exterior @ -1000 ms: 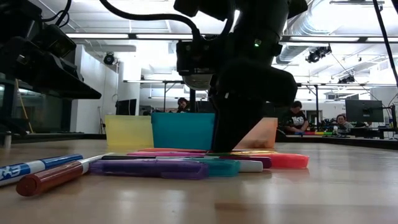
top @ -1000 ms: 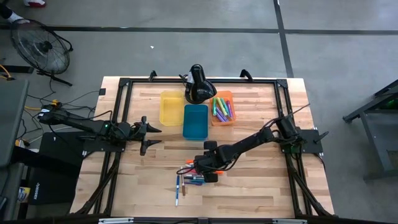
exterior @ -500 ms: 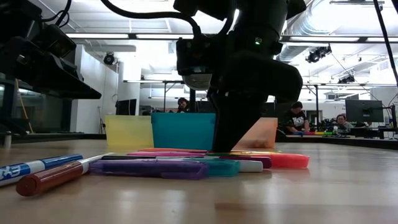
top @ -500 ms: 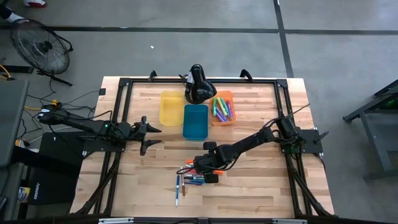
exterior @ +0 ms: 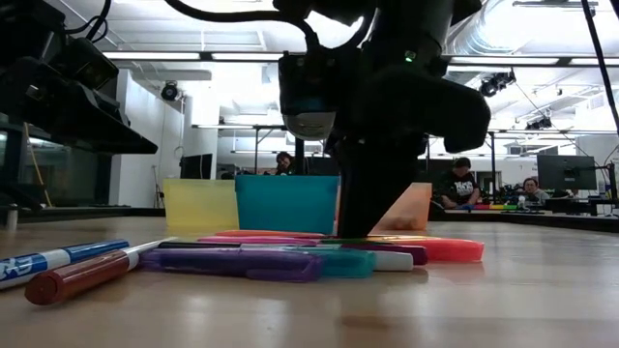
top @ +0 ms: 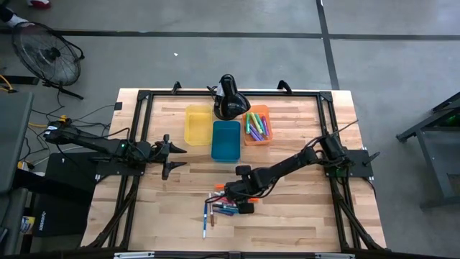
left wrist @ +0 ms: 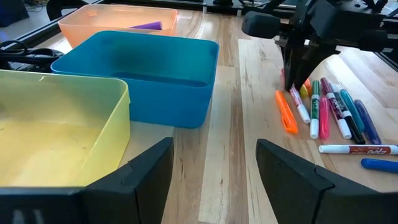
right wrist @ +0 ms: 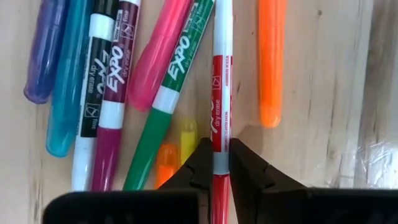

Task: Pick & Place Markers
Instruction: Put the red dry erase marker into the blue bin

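"EXPO dry erase" reads on markers [right wrist: 180, 62] beside the red marker [right wrist: 221, 87] pinched by the right gripper [right wrist: 214, 163]; its lower end is hidden.

Table [top: 287, 119] pale planked wood, smooth; markers [right wrist: 149, 68] glossy plastic; blue bin [left wrist: 143, 74] smooth plastic.

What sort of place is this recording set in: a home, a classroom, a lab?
Most likely an open-plan robotics lab or workshop: exposed ceiling ducting overhead, people seated at desks with monitors behind the wooden table, and a floor fan on bare concrete beside it.
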`<action>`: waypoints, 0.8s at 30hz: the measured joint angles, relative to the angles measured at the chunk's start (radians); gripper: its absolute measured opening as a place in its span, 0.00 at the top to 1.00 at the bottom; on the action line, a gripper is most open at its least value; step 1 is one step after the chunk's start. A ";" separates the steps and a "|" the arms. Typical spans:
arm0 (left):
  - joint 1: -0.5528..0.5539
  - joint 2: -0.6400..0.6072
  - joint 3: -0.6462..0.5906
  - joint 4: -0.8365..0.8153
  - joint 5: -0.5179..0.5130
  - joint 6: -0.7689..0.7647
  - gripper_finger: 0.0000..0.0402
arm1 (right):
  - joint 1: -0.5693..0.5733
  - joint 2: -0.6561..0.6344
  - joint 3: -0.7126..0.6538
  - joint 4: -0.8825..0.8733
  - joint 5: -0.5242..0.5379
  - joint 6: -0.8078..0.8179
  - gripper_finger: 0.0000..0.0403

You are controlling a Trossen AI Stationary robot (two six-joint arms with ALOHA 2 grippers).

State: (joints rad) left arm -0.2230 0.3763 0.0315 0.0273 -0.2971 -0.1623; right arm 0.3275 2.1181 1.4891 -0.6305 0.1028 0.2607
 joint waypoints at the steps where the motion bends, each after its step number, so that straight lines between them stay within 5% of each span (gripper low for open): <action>1: 0.000 0.000 0.000 0.000 0.000 0.000 0.44 | 0.000 0.000 0.000 0.000 0.003 0.000 0.95; 24: 0.000 0.000 0.000 0.000 0.000 0.000 0.44 | -0.004 -0.044 0.002 0.000 0.086 0.000 0.95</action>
State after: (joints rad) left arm -0.2230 0.3763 0.0315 0.0269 -0.2974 -0.1623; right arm 0.3240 2.0744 1.4910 -0.6302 0.1888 0.2604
